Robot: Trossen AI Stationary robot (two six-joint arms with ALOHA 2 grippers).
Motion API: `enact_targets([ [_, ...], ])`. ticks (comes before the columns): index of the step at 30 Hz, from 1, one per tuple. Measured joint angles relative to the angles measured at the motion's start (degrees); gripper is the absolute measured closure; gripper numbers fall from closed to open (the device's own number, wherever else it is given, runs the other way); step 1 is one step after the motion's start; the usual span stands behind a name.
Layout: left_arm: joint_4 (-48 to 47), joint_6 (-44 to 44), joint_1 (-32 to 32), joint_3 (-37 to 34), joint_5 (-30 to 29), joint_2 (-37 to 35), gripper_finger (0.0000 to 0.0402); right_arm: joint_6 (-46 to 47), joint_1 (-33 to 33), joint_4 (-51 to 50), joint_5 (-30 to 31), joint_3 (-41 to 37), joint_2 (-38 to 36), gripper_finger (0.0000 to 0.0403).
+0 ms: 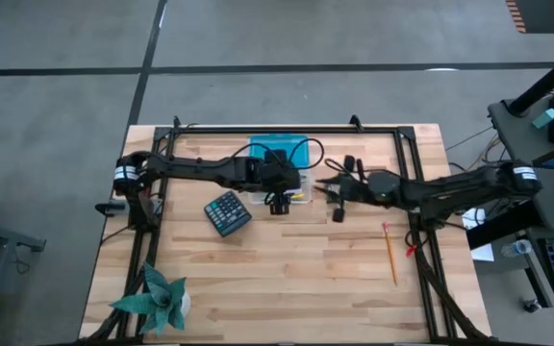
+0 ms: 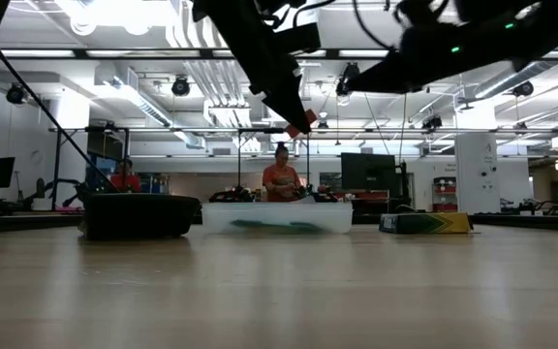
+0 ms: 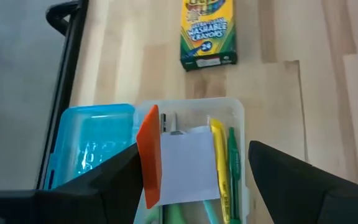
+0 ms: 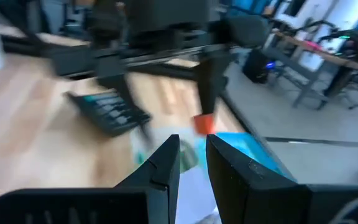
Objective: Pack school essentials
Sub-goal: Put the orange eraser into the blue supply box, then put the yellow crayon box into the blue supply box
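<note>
My left gripper [image 3: 192,146] is open and hovers over a clear plastic box [image 3: 229,109], near the table's far middle [image 1: 277,202]. An orange eraser [image 3: 149,155] stands on edge against one of its fingers. Inside the box lie a pale note pad [image 3: 188,165], a yellow marker [image 3: 219,155] and a green pen [image 3: 234,168]. The box's blue lid [image 3: 92,143] lies beside it. A yellow-green crayon pack [image 3: 208,31] lies flat on the table right of the box. My right gripper [image 4: 192,142] hovers just right of the box [image 1: 337,192], holding nothing, with only a narrow gap between its fingers. My left gripper touches the orange eraser [image 3: 148,134] only with the inner side of one finger [image 3: 120,168]; the other finger [image 3: 272,162] stands well apart from it. The fingers point down from above. The eraser is clear of the table, above the box [image 2: 301,123].
A dark calculator [image 1: 227,212] lies left of the box. An orange pencil [image 1: 390,252] lies on the table's right half. A green spiky plant [image 1: 157,298] stands at the near left corner. A black frame [image 1: 416,192] borders the table. People sit in the room beyond [image 2: 281,179].
</note>
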Motion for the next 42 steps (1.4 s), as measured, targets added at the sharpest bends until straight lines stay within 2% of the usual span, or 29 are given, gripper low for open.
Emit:
enact_targets([
  [4,0.1,1.0,0.0,0.0,0.1,0.0,0.0139,-0.5,-4.2,4.0,-1.1,4.0,7.2,0.0335],
  [8,1.7,2.2,0.0,-0.5,0.1,0.1,0.0139,-0.8,-7.5,4.1,-7.1,8.8,12.1,0.0335],
  [12,2.2,2.5,-0.1,-0.3,0.0,0.1,0.0139,-0.6,-9.4,3.5,-7.9,11.7,16.2,0.0335],
  [25,1.8,3.4,0.0,-0.7,-5.1,0.1,0.0139,2.0,-10.2,1.6,-8.9,12.2,20.4,0.0335],
  [29,-2.1,2.9,0.0,-0.8,-5.8,-0.2,0.0139,2.7,-10.2,-4.8,-9.0,12.2,16.1,0.0335],
  [34,-3.3,-1.0,-0.4,-3.7,-5.8,-3.2,0.0139,8.2,-10.2,-19.5,-9.0,12.2,8.5,0.0335],
  [38,2.1,-1.5,-1.3,-8.9,-5.8,-7.3,0.0139,16.5,-10.2,-32.5,-9.0,12.2,3.4,0.0335],
  [42,12.3,-1.5,-1.8,-14.5,-5.6,-11.4,0.0139,24.4,-10.2,-43.4,-9.0,12.2,1.0,0.0335],
])
